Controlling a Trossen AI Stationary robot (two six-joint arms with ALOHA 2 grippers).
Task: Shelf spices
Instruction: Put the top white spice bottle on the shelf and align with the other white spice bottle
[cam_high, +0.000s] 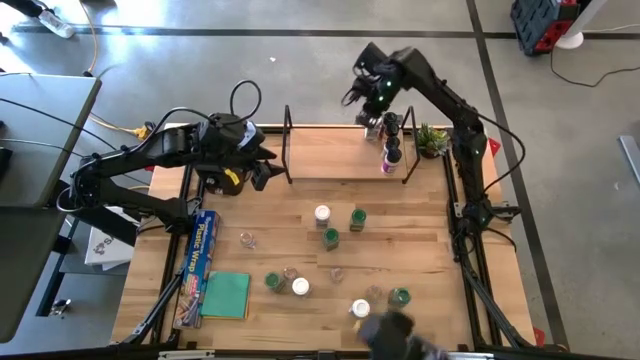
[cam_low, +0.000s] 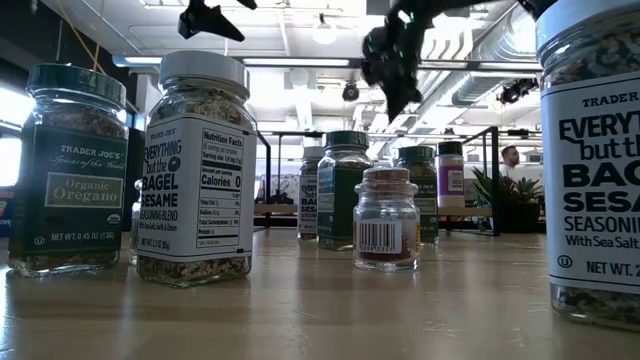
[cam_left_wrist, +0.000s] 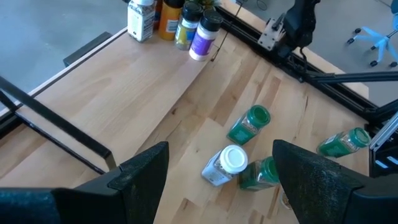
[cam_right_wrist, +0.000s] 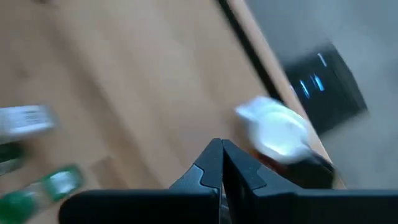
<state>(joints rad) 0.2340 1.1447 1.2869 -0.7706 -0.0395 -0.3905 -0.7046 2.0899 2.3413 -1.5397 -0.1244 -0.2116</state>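
Note:
The shelf (cam_high: 335, 160), a light wooden board with thin black end frames, stands at the table's far side. Several spice jars (cam_high: 390, 145) stand at its right end, and the left wrist view shows them too (cam_left_wrist: 177, 22). More jars are scattered over the table, among them a white-lidded one (cam_high: 322, 214) and green-lidded ones (cam_high: 358, 218) (cam_high: 331, 238). My right gripper (cam_high: 360, 95) (cam_right_wrist: 222, 155) hovers shut above the shelf's right end, holding nothing; a white-lidded jar (cam_right_wrist: 277, 130) lies below it. My left gripper (cam_high: 265, 165) (cam_left_wrist: 221, 148) waits open in the air by the shelf's left end.
A small potted plant (cam_high: 432, 140) stands just right of the shelf. A plastic-wrap box (cam_high: 200, 262) and a green cloth (cam_high: 227, 295) lie at the near left. A dark object (cam_high: 400, 330) sits at the near edge. Jars stand close before the low camera (cam_low: 195, 170).

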